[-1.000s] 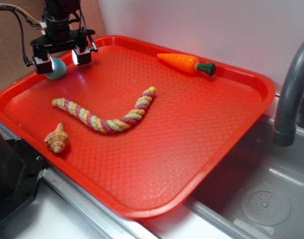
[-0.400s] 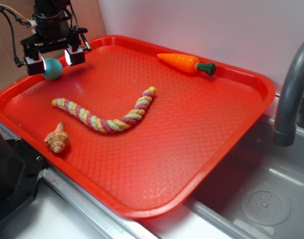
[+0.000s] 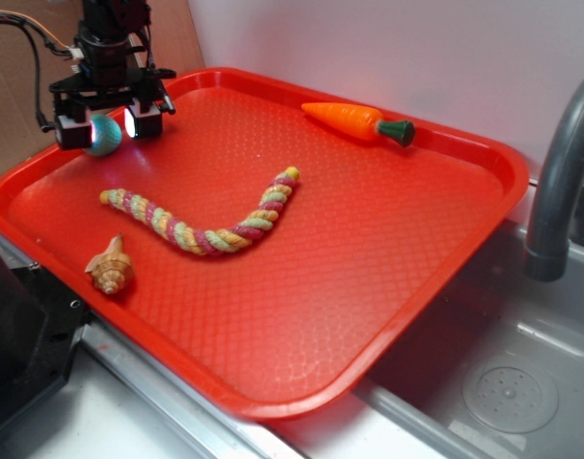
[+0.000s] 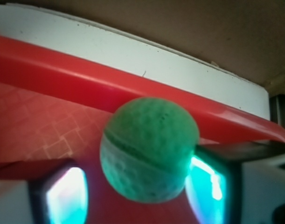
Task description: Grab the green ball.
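the arm hangs near-vertical over the far left corner of the red tray [image 3: 387, 287], wrist pointing down. its fingers [image 3: 105, 122] are closing around the green ball [image 3: 104, 136], one lit pad on each side; in the wrist view the ball [image 4: 149, 149] fills the gap between the glowing pads, round, dimpled, with a seam across it. the tray floor has a fine diamond texture and a smooth raised rim. away from the fingers lie a twisted, multicoloured rope [image 3: 201, 220], a ridged tan shell [image 3: 110, 268], and a glossy orange toy carrot [image 3: 356, 120].
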